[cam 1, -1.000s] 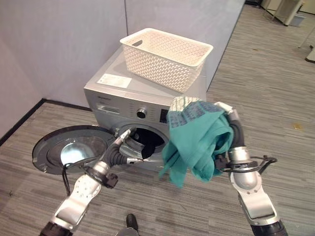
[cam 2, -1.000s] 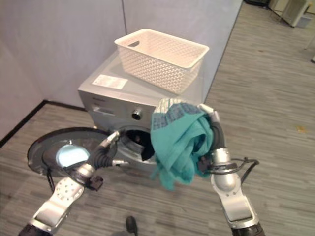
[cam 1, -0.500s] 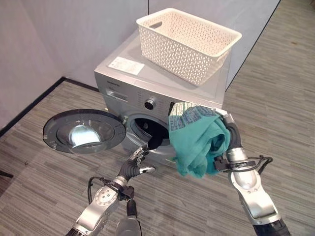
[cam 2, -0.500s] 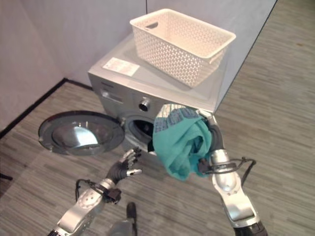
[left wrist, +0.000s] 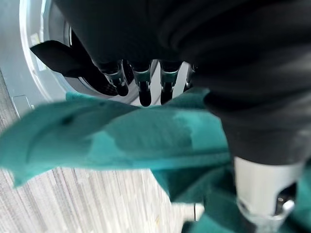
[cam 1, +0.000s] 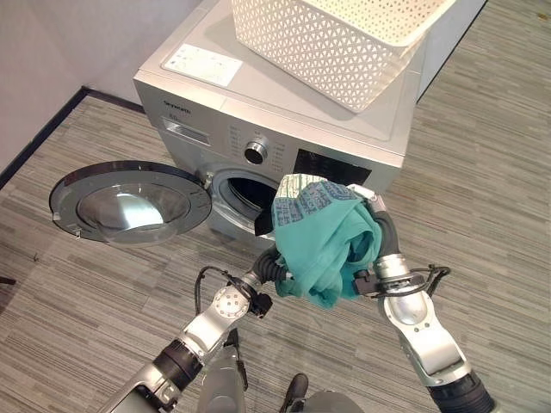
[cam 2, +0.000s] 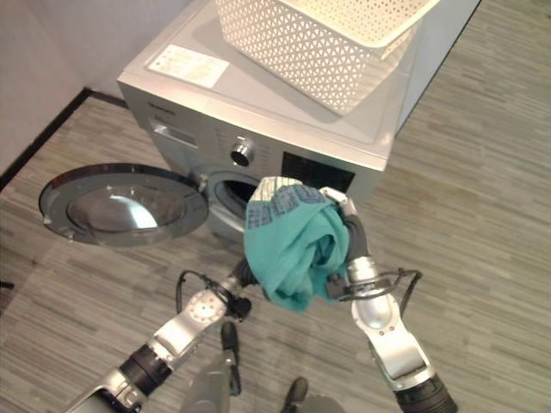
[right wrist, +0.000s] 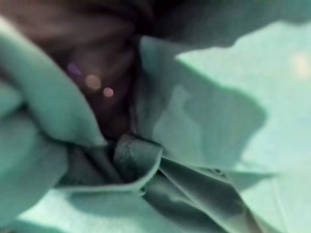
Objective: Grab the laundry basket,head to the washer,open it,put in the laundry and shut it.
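Observation:
My right hand (cam 1: 385, 234) is shut on a bunched teal garment (cam 1: 318, 237), held just in front of the silver washer (cam 1: 284, 107), right of its drum opening (cam 1: 244, 191). The teal cloth (right wrist: 204, 97) wraps that hand closely. My left hand (cam 1: 269, 265) sits against the garment's lower left edge. Its straight fingers (left wrist: 141, 86) point at the opening above the teal cloth (left wrist: 121, 141). The round door (cam 1: 129, 202) hangs wide open to the left. A dark garment (cam 1: 263, 225) droops over the drum's rim. The white lattice basket (cam 1: 336, 34) stands on the washer's top.
Grey walls with a dark skirting strip (cam 1: 39, 138) run behind and left of the washer. Striped grey floor (cam 1: 482, 198) stretches out to the right. The open door juts out low over the floor on the left.
The camera has come closer to the washer and tipped down. My left hand moved down and across to the teal garment's edge. The right hand still holds the garment.

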